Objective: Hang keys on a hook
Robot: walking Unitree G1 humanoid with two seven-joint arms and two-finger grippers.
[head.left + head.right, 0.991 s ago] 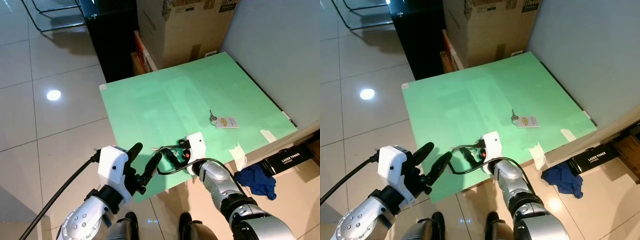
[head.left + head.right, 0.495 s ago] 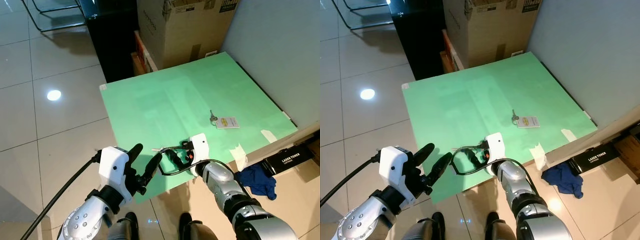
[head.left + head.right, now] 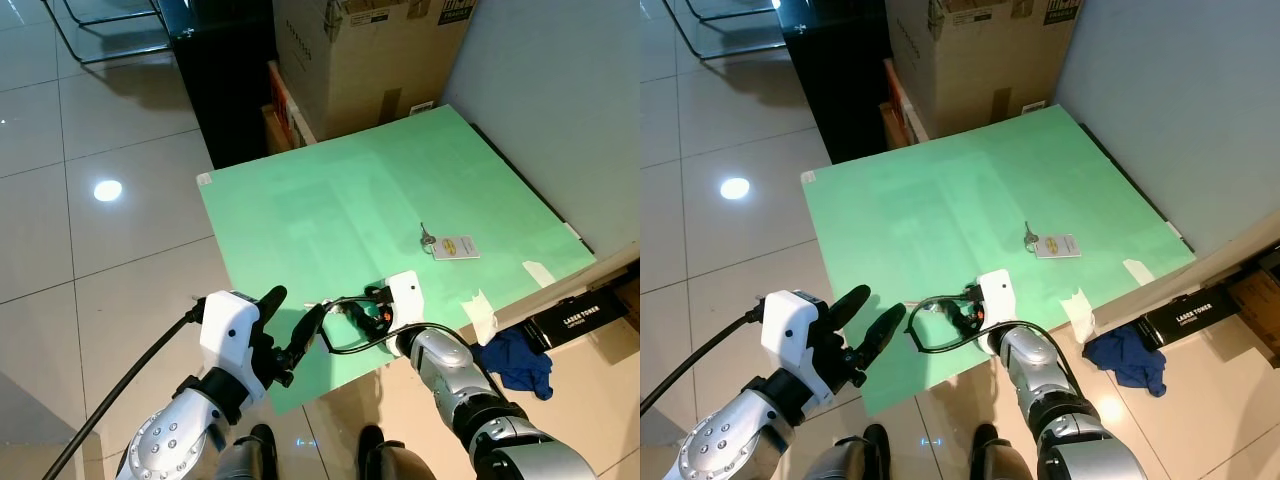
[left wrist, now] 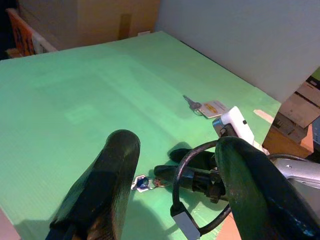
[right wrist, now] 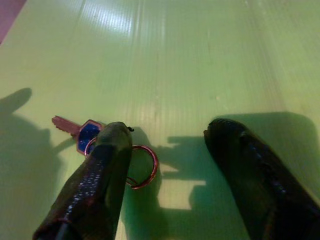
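Observation:
A blue-headed key on a red ring (image 5: pixel 90 135) lies flat on the green mat (image 3: pixel 330 200), close to its near edge. My right gripper (image 5: pixel 167 132) is open and low over the mat, with one finger (image 5: pixel 100 175) covering part of the ring. The same key (image 4: pixel 141 182) lies just in front of the right gripper's black fingers (image 4: pixel 192 177). My left gripper (image 3: pixel 295 303) hovers open just left of it, holding nothing. A second key with a white and yellow tag (image 3: pixel 450 245) rests farther right on the mat.
A large cardboard box (image 3: pixel 370 50) and a black cabinet (image 3: pixel 225 70) stand behind the mat, and a grey wall (image 3: pixel 560 100) runs along its right side. A blue cloth (image 3: pixel 515 360), a black toner box (image 3: pixel 585 318) and tape scraps (image 3: pixel 478 308) lie at the right front.
My right gripper has drifted slightly to the right along the mat's near edge. The left gripper and both keys have stayed where they were.

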